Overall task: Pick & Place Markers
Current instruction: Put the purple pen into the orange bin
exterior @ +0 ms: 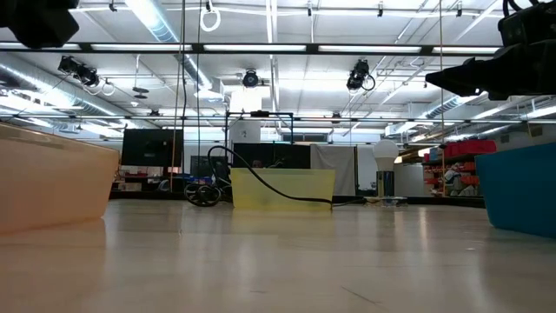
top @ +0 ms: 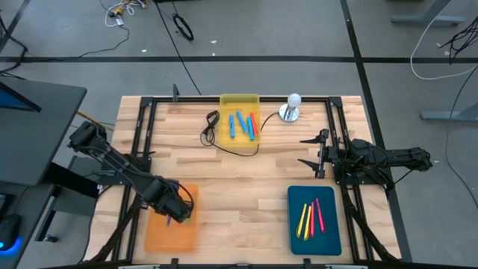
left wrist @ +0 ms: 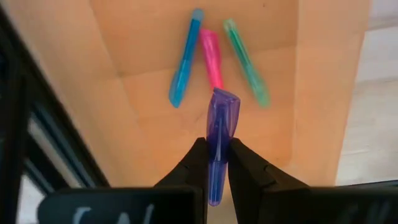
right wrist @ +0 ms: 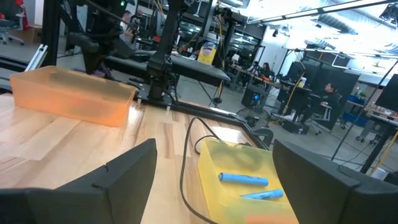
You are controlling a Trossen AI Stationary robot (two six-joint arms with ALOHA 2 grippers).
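Purple marker (left wrist: pixel 219 134) is pinched in the left hand (top: pixel 173 211) over the orange tray (top: pixel 153 237), probably for dropping beside three others; the right hand (top: pixel 312 152) waits spread over the tabletop (top: pixel 239 187).

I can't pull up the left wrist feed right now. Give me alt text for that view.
The left gripper is shut on a purple marker, holding it above the orange tray. Three markers lie in the tray beyond it: a blue marker, a pink marker and a green marker, side by side.
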